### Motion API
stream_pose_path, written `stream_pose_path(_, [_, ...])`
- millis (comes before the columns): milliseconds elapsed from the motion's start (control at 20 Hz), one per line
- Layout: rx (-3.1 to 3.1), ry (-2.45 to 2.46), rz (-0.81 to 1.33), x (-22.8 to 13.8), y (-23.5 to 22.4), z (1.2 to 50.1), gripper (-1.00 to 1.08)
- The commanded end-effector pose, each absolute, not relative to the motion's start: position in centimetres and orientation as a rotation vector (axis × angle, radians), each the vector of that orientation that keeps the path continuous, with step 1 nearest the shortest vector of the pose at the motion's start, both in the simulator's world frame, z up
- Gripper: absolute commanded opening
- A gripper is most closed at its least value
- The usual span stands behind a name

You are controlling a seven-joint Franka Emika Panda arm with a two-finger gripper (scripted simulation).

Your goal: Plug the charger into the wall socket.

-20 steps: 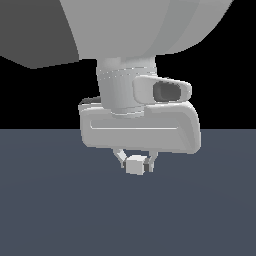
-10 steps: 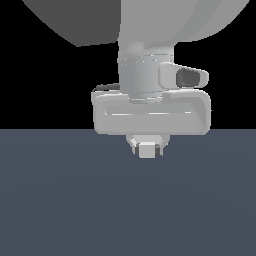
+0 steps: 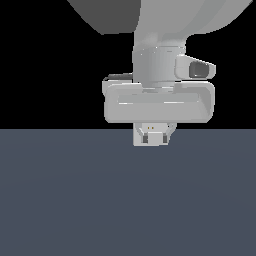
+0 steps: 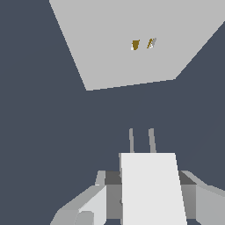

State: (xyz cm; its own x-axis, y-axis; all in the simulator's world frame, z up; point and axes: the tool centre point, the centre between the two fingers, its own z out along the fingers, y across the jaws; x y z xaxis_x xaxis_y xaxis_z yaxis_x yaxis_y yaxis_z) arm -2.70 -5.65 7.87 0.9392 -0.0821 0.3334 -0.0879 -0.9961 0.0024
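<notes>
Gripper point(image 4: 147, 193) is clamped tight on the charger point(image 4: 151, 186), prongs point(image 4: 141, 140) sticking out toward the wall socket point(image 4: 110, 48). Charger's near the socket but not touching, w/ a gap of dark floor point(image 3: 75, 200) between. Prongs look roughly lined up w/ the socket's two yellowish holes point(image 4: 143, 44), maybe a bit off. Risk imo: any small offset or tilt and they hit the face, jam, or the charger slips in the grip.

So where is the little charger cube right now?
The charger is held between the tool's fingers; in the wrist view its two prongs point toward the wall socket, not touching it. In the exterior view it sits centre, just under the arm.
</notes>
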Motion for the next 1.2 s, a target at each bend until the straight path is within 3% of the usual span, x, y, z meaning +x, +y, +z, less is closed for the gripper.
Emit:
stream_pose_path(0, [3.084,-0.082,0.529,-2.3,-6.0,8.4,-1.0])
stream_pose_path(1150, [3.107,0.1,0.523,-0.6,-7.1,10.0,-1.0])
